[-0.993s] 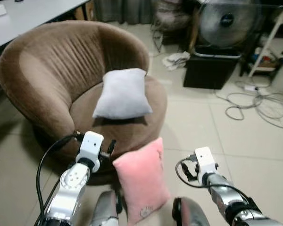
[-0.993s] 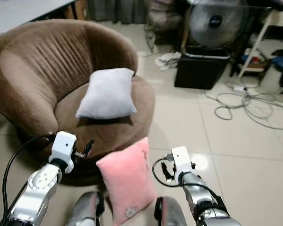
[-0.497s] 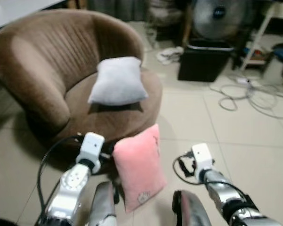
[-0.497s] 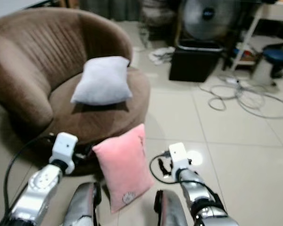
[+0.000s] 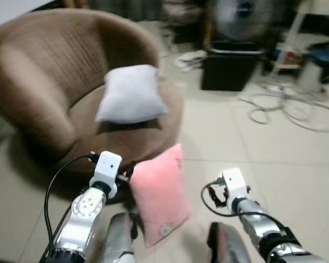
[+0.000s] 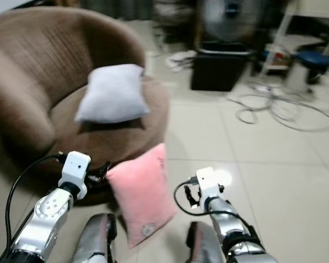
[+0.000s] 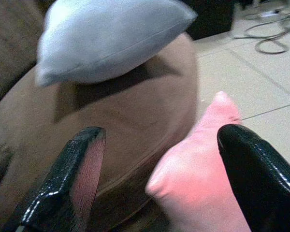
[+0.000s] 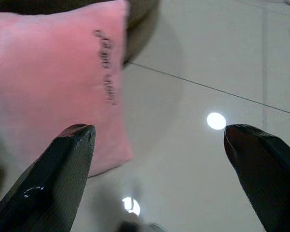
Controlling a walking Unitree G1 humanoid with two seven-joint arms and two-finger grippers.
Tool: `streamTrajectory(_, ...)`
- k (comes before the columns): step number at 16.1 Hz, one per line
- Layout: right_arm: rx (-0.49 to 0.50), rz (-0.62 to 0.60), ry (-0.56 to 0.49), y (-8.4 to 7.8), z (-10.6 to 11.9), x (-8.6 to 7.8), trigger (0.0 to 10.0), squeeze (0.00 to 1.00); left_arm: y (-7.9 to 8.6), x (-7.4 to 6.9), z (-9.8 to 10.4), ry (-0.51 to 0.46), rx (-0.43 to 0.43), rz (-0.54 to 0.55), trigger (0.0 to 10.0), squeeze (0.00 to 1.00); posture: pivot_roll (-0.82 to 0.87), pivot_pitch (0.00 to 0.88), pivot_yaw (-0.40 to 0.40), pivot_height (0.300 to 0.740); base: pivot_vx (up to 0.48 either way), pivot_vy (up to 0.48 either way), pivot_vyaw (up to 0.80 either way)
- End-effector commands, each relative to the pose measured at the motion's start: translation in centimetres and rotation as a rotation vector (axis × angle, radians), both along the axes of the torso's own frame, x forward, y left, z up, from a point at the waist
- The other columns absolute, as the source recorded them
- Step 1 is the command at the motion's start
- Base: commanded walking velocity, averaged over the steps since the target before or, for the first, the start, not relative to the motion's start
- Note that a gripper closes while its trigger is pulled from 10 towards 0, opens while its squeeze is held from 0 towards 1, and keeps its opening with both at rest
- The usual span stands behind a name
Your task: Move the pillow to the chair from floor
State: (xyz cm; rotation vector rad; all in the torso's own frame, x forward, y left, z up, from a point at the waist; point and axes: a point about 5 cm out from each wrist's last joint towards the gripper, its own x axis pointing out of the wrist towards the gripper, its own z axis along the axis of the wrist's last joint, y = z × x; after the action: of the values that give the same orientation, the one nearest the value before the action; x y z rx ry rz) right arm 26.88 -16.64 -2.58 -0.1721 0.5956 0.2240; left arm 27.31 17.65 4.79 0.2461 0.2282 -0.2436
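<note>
A round brown chair (image 5: 49,82) stands on the tiled floor (image 5: 274,159) with a grey pillow (image 5: 130,94) lying on its seat, while a black box (image 5: 230,68) and loose cables (image 5: 288,107) sit well apart behind it. The pink pillow (image 5: 160,192) stands on the floor, leaning against the chair's front edge. The left gripper (image 7: 157,179) hovers with fingers spread, released, just beside the pink pillow's near corner, and the right gripper (image 8: 157,174) hangs likewise released on its other side, holding nothing.

Tiled floor (image 5: 296,159), pink pillow (image 5: 160,192), brown chair (image 5: 60,98), cables (image 5: 288,109)
</note>
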Motion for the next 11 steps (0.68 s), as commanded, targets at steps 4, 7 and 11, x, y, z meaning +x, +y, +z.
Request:
streamTrajectory(4,0.006,-0.021,0.065,1.2,-1.4,-1.4,10.0,0.0,0.3,0.2,0.2,-0.003,0.011,0.0,10.0,0.0,0.07,0.0,-0.004,0.575,0.31,0.0,0.18)
streamTrajectory(7,-0.007,-0.034,0.097,0.4,-2.1,-2.5,10.0,0.0,0.4,0.2,0.2,-0.003,0.01,0.001,10.0,0.0,0.07,0.0,-0.006,0.575,0.309,0.0,0.0)
streamTrajectory(11,-0.017,-0.057,0.103,-1.4,-2.0,-2.5,10.0,0.0,0.5,0.2,0.2,-0.003,0.02,0.014,10.0,0.0,0.07,0.0,-0.005,0.575,0.15,0.0,0.0)
